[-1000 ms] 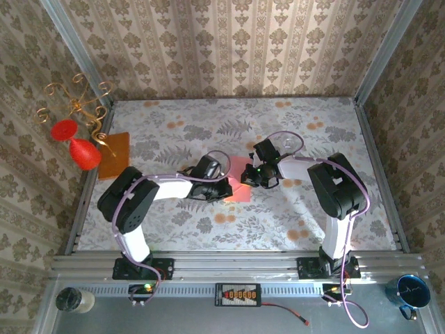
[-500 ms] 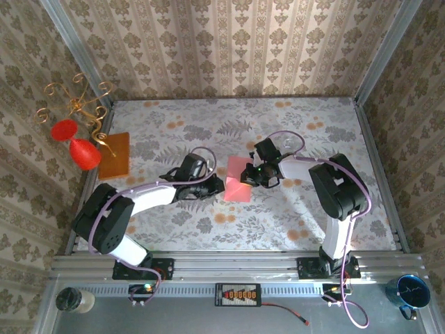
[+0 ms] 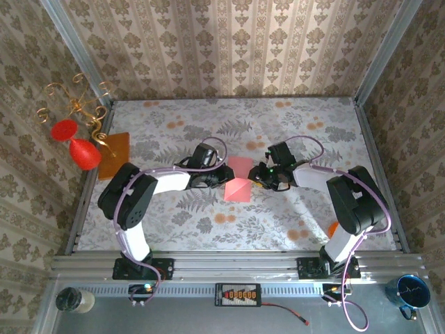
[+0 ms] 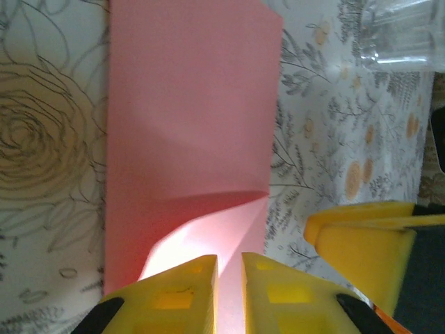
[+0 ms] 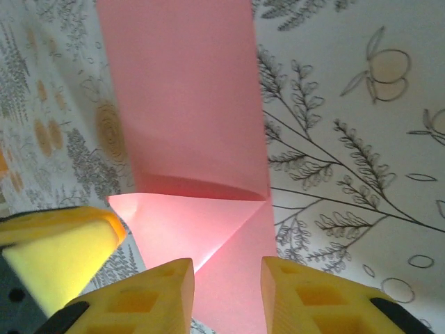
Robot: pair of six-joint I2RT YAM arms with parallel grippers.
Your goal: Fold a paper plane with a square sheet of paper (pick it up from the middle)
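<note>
The square sheet of paper (image 3: 238, 174) is salmon pink and lies on the flowered table between the two arms. It is folded over, with a lighter triangular flap (image 3: 238, 190) at its near end. In the left wrist view the paper (image 4: 188, 118) fills the middle. My left gripper (image 4: 229, 278) is over its flap end, fingers a narrow gap apart with pink showing between them. In the right wrist view my right gripper (image 5: 228, 292) stands open over the flap of the paper (image 5: 188, 111). From above, the left gripper (image 3: 222, 179) and right gripper (image 3: 254, 177) flank the sheet.
A darker orange rectangular sheet (image 3: 115, 154) lies at the table's left edge beside a gold stand with red ornaments (image 3: 76, 139). A clear glass (image 4: 402, 31) stands beyond the paper. Patterned walls close in three sides. A blue mug (image 3: 411, 292) sits off the table, near right.
Both pairs of jaws have parted from shut. The right gripper has drawn back to the right, the left arm has shifted, and more of the folded pink sheet shows between them.
</note>
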